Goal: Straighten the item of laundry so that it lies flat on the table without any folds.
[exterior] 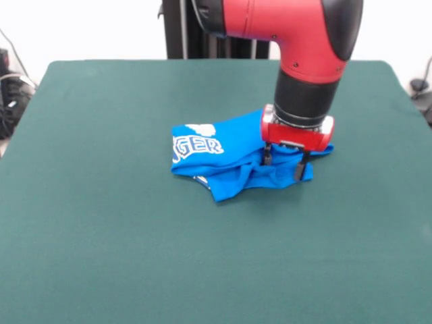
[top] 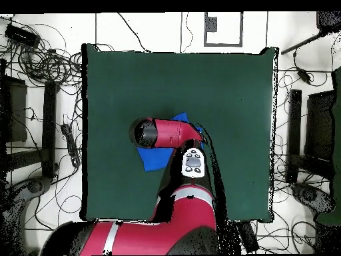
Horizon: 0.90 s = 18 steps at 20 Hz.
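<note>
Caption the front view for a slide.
Sawyer's gripper, fingers apart, pressed onto the right side of a crumpled blue T-shirt on the green table.

You had a soft, matt cloth T-shirt [exterior: 229, 152], rumpled into ridges, with flat white print toward 9 o'clock. It lay on the table [exterior: 101, 223], covered in dark green, matt, felt-like cloth. The arm [exterior: 304, 40] over it had glossy red and black shells, like smooth plastic.

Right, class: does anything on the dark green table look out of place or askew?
Yes. The small bright blue T-shirt lies crumpled on the dark green cloth-covered table, folded over so its white lettering is cut off. The red and black arm's gripper has its fingers apart, down in the bunched folds.
</note>
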Motion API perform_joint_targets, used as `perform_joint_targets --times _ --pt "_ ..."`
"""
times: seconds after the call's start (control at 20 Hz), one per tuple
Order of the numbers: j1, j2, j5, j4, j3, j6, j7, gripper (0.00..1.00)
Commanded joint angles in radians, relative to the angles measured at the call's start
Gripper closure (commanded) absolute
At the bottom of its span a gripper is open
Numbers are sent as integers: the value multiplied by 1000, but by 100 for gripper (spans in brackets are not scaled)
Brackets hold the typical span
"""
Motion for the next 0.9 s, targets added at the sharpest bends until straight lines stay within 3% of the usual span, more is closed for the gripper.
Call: perform_joint_targets --times 0.05,0.35,0.4,0.5,0.9 --pt "5 18 -51 46 122 -67 37 0" --pt "-2 6 -77 56 131 -92 18 0" --pt "-6 5 -83 57 136 -96 11 100" --pt "2 -2 -80 44 127 -42 10 100" --pt "-46 -15 -66 103 196 -64 32 100"
